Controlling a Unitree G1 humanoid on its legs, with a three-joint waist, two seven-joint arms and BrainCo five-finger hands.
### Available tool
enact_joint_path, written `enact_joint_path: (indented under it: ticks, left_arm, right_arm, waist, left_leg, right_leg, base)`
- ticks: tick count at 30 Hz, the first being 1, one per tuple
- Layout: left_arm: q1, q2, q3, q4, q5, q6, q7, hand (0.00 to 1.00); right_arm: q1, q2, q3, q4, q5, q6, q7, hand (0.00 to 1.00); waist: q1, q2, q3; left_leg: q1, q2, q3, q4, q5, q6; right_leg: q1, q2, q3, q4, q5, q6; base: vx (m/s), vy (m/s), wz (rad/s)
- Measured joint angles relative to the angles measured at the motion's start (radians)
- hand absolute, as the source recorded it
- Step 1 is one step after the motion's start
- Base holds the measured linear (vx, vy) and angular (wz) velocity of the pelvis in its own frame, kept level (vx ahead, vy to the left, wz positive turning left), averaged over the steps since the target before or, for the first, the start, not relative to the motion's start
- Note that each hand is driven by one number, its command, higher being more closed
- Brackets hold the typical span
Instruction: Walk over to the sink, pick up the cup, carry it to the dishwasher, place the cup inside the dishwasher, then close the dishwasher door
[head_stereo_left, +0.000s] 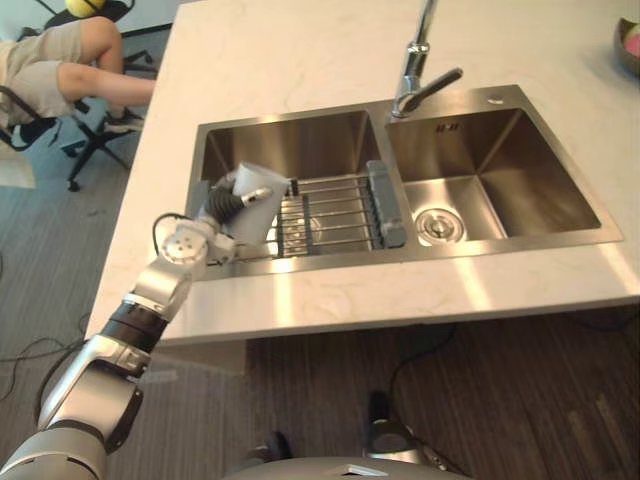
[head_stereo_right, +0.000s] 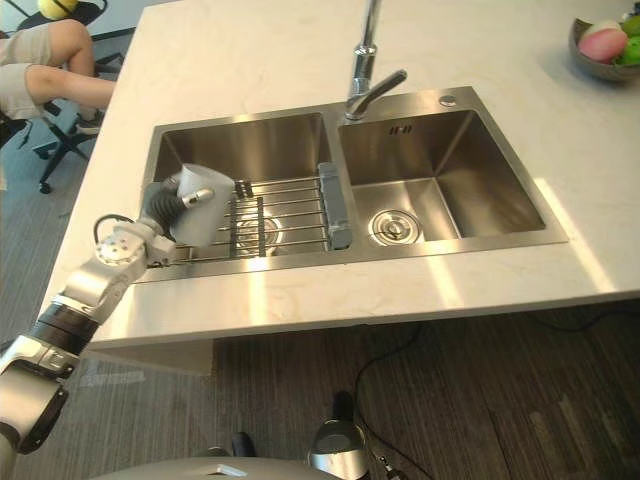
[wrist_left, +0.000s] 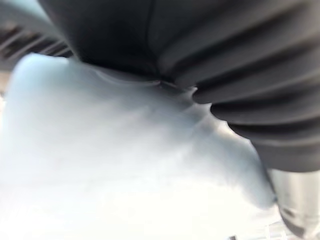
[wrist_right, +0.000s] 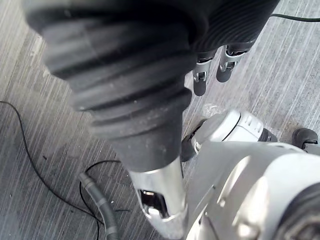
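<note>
A pale cup (head_stereo_left: 256, 216) is tilted over the left end of the sink's left basin (head_stereo_left: 300, 140), beside the wire rack. My left hand (head_stereo_left: 226, 204) is shut on it, the thumb lying across its side and the dark ribbed cover against its rim. From very close, the left wrist view has the cup (wrist_left: 125, 175) pressed up against that cover. My right hand (wrist_right: 200, 82) hangs low over the floor, fingers relaxed and holding nothing.
A wire rack (head_stereo_left: 330, 210) with a grey end bar spans the left basin. The faucet (head_stereo_left: 415, 70) stands behind the divider; the right basin (head_stereo_left: 520, 180) has a round drain. A fruit bowl (head_stereo_right: 603, 45) sits far right on the counter. A person (head_stereo_left: 70, 60) sits at upper left.
</note>
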Motion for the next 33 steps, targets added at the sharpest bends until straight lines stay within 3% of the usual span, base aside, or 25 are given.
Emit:
enact_joint_path:
  ticks: [5,8,12,17,21,26,29,30,33]
  left_arm:
    - [0.0,0.006,0.079,-0.125,-0.175,-0.01,0.104,1.0]
    - [0.001,-0.012,0.112,-0.13,-0.26,-0.009,0.139,1.0]
    - [0.027,-0.048,0.191,-0.131,-0.395,-0.016,0.15,1.0]
    - [0.086,-0.089,0.293,-0.131,-0.534,-0.048,0.129,1.0]
    - [0.175,-0.157,0.395,-0.131,-0.662,-0.064,0.076,1.0]
    - [0.342,-0.274,0.394,-0.179,-0.649,-0.06,0.023,1.0]
    - [0.505,-0.356,0.328,-0.271,-0.612,-0.05,0.024,1.0]
    - [0.505,-0.356,0.328,-0.271,-0.612,-0.05,0.024,1.0]
    - [0.634,-0.382,0.332,-0.333,-0.524,-0.04,0.007,1.0]
  right_arm:
    - [-0.001,0.0,-0.052,0.027,0.041,0.031,0.016,0.0]
    - [0.0,0.004,-0.066,0.049,0.068,0.043,0.042,0.0]
    - [-0.001,0.003,-0.081,0.056,0.048,0.021,0.065,0.0]
    - [0.005,0.006,-0.079,0.075,0.038,0.012,0.155,0.0]
    - [0.004,0.011,-0.077,0.074,0.016,-0.017,0.172,0.0]
    - [0.004,0.011,-0.059,0.074,-0.043,-0.049,0.164,0.0]
    - [0.004,0.028,-0.003,0.056,-0.102,-0.053,0.122,0.0]
    - [0.004,0.028,-0.003,0.056,-0.102,-0.053,0.122,0.0]
    - [0.004,0.033,0.082,0.009,-0.201,-0.043,0.075,0.0]
  waist:
    - [0.051,-0.008,-0.02]
    - [0.061,-0.016,-0.037]
    - [0.069,-0.033,-0.062]
    - [0.072,-0.051,-0.088]
    - [0.101,-0.054,-0.096]
    - [0.134,-0.065,-0.098]
    - [0.158,-0.092,-0.108]
    - [0.158,-0.092,-0.108]
    - [0.197,-0.124,-0.113]
  left_leg:
    - [-0.022,-0.027,-0.027,0.007,0.011,0.017]
    - [-0.04,-0.026,-0.044,0.006,0.018,0.024]
    - [-0.053,-0.025,-0.049,-0.007,0.032,0.024]
    - [-0.072,-0.024,-0.064,-0.011,0.037,0.018]
    - [-0.085,-0.028,-0.083,-0.002,0.043,0.026]
    - [-0.069,-0.048,-0.117,-0.002,0.047,0.029]
    - [-0.062,-0.072,-0.147,0.0,0.049,0.037]
    - [-0.062,-0.072,-0.147,0.0,0.049,0.037]
    - [-0.058,-0.097,-0.181,-0.001,0.036,0.064]
  right_leg:
    - [-0.001,-0.029,-0.006,0.0,-0.002,0.003]
    - [-0.004,-0.029,-0.025,0.0,-0.003,0.004]
    - [-0.014,-0.029,-0.028,0.0,0.003,-0.004]
    - [-0.016,-0.031,-0.05,0.0,0.007,-0.003]
    - [-0.011,-0.037,-0.072,0.001,0.009,-0.002]
    - [0.005,-0.065,-0.11,0.062,-0.028,0.014]
    - [0.005,-0.106,-0.136,0.14,-0.071,0.027]
    - [0.005,-0.106,-0.136,0.14,-0.071,0.027]
    - [0.013,-0.142,-0.131,0.193,-0.1,0.034]
  base:
    - [-0.08,0.034,0.18]
    - [-0.13,-0.009,0.19]
    - [-0.13,-0.012,0.06]
    - [-0.06,-0.005,0.12]
    - [-0.01,-0.001,0.16]
    - [0.03,0.027,0.29]
    - [0.02,0.074,0.38]
    - [-0.02,0.064,0.34]
    - [-0.05,0.056,0.35]
